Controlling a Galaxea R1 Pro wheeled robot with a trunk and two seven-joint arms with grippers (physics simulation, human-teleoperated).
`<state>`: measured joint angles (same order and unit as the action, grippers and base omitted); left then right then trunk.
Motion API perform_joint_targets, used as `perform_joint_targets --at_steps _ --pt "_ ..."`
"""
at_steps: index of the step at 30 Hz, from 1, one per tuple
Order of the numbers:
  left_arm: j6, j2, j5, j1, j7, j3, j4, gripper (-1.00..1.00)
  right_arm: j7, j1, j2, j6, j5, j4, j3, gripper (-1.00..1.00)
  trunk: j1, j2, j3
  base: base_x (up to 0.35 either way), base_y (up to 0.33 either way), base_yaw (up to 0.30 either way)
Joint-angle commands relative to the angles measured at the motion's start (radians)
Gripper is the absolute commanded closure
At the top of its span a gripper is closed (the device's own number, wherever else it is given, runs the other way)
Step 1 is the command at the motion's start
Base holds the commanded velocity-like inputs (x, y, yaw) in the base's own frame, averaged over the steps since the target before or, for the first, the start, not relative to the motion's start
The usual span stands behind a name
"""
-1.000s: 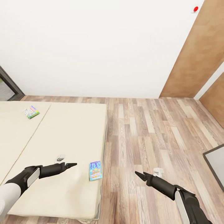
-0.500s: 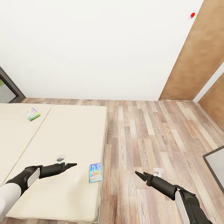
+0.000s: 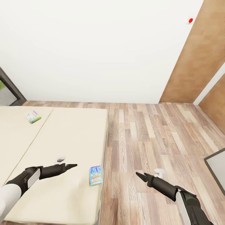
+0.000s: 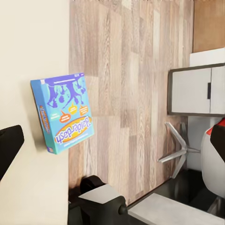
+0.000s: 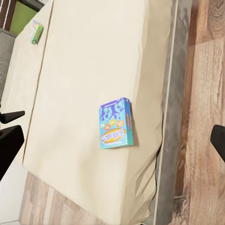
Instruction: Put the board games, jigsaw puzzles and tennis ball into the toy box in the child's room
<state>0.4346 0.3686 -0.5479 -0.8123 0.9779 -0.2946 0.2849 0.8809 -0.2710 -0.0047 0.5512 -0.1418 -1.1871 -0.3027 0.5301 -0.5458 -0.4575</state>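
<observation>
Lying untouched on the wide beige-mattressed bed [image 3: 72, 137] were two flat printed board games [image 3: 96, 175] (blue, green-bordered [image 3: 33, 116]); both grippers were open.

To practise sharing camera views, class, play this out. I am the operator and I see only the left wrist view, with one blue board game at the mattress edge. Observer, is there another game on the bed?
Observer: Yes. A green-bordered board game lies far back on the bed, near the dark window frame.
Operator: Where is my left tool relative to the blue one?
Observer: In the head view the left tool hovers over the mattress, apart from the blue board game, which lies towards the robot's right.
Operator: And the right tool?
Observer: The right tool is off the bed, over the wood floor.
</observation>
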Motion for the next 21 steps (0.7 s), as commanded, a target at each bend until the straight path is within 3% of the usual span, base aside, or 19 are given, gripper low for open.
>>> perform_joint_targets --at_steps 1,21 --pt "0.009 0.001 -0.009 -0.001 0.001 -0.006 0.000 -1.00 0.001 -0.001 0.000 0.007 -0.005 0.000 -0.001 -1.00 0.000 -0.001 0.000 0.000 0.000 0.000" --pt "0.009 -0.009 -0.009 -0.001 -0.073 -0.006 0.000 -1.00 0.001 -0.001 -0.001 0.007 -0.005 0.000 -0.001 -1.00 0.000 -0.001 0.034 0.000 0.000 0.000"
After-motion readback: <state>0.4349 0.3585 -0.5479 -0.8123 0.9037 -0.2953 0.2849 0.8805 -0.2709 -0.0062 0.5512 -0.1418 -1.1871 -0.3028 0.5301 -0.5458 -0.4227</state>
